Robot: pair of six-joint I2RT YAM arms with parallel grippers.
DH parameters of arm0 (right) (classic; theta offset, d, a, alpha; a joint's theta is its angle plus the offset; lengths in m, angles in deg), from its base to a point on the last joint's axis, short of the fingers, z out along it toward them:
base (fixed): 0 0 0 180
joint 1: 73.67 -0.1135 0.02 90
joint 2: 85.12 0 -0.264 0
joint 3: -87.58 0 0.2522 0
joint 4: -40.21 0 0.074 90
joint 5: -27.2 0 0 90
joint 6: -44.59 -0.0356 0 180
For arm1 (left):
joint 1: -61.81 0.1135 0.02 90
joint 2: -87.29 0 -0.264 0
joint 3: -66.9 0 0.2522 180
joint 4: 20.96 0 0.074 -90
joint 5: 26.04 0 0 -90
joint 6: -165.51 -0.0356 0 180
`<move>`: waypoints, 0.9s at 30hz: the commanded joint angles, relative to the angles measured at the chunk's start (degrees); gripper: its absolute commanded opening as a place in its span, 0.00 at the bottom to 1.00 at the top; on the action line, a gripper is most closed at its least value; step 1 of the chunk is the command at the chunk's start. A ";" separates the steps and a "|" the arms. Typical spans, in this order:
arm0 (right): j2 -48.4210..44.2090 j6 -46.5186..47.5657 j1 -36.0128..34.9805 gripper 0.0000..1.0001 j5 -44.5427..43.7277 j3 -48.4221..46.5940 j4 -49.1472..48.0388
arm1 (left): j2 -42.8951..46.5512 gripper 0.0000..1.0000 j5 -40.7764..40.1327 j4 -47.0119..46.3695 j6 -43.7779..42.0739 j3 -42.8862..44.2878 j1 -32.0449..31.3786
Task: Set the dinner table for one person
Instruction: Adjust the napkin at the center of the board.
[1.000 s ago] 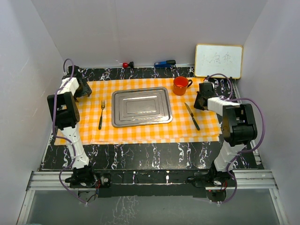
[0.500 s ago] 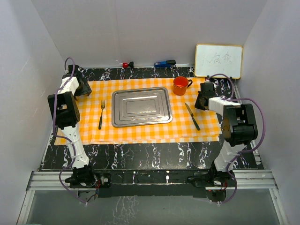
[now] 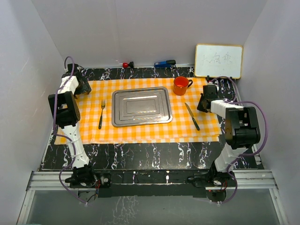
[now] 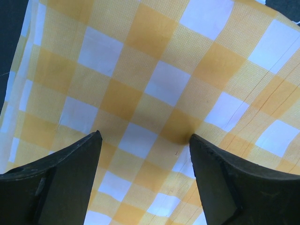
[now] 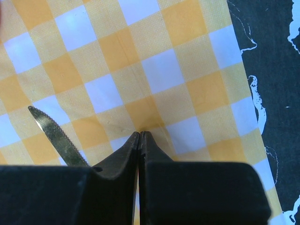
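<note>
The desk (image 3: 140,157), black with white veining, fills the floor of the white-walled cell, and both arms stand bolted at its 6 o'clock edge. An orange-and-white checked cloth (image 3: 140,133) covers most of its middle, leaving bare strips along every side.

A rectangular steel tray (image 3: 140,107) lies at the cloth's centre. At the tray's 9 o'clock a fork (image 3: 101,114) lies on the cloth, tines towards 12 o'clock. At its 3 o'clock lies a knife (image 3: 191,116), blade tip towards 12 o'clock and tilted slightly. An orange mug (image 3: 180,85) stands at the tray's 1 o'clock, just past the knife tip, handle pointing to 3 o'clock. A whiteboard (image 3: 219,60) leans against the back wall at 1 o'clock, and a small red-and-black item (image 3: 127,64) and a blue one (image 3: 164,63) lie along the desk's 12 o'clock edge.

The left arm (image 3: 63,105) reaches over the cloth's 10 o'clock corner. Its jaws stand wide apart with nothing between the fingers (image 4: 70,178); only checked cloth shows beneath them. The right arm (image 3: 239,122) reaches to the knife's 3 o'clock. Its jaws are pressed fully together and hold nothing. In the right wrist view the serrated blade (image 5: 56,136) lies just beside the closed fingers (image 5: 126,154) at 9 o'clock, apart from them, and the cloth's edge and bare desk show at 3 o'clock. Whether either set of tips touches the cloth I cannot tell.
</note>
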 commanded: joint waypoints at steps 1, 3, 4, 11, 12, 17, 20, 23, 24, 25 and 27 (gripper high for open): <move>0.99 0.95 1.23 0.00 -2.87 3.69 9.82 | -3.86 0.75 -1.92 -0.55 -0.70 -1.99 0.69; 0.93 0.86 1.23 0.00 -2.92 3.76 9.82 | -3.71 0.75 -2.20 -0.50 -0.87 -2.35 0.68; 0.85 0.88 1.23 0.00 -3.24 3.69 9.82 | -3.63 0.76 -2.52 -0.31 -0.84 -2.39 0.69; -2.07 0.40 1.23 0.09 -10.28 -0.93 12.74 | 0.25 0.89 -2.54 2.20 -0.36 -1.05 0.45; -3.05 0.73 1.23 0.13 -11.18 -1.90 13.25 | 1.41 0.91 -2.60 2.49 -0.35 -0.72 0.24; -8.49 1.54 1.23 0.22 -11.00 -5.81 15.33 | 8.19 0.98 -2.71 7.03 -0.29 2.78 -1.47; -12.41 1.86 0.12 0.24 -10.05 -6.69 16.50 | 11.89 0.99 -2.53 10.33 -0.10 4.35 -3.04; -19.31 1.26 -1.96 0.24 -8.87 -5.49 15.83 | 15.57 0.99 -2.30 13.06 -0.02 4.37 -6.15; -22.06 0.96 -2.70 0.25 -8.10 -5.03 15.18 | 17.02 0.99 -2.48 13.54 -0.01 3.57 -7.36; -24.60 0.53 -3.56 0.25 -7.37 -4.69 14.70 | 18.51 0.99 -3.19 13.65 0.02 2.52 -8.80; -30.34 0.30 -5.71 0.30 -7.45 -3.80 12.98 | 22.37 0.99 -4.89 12.76 0.09 -0.74 -11.87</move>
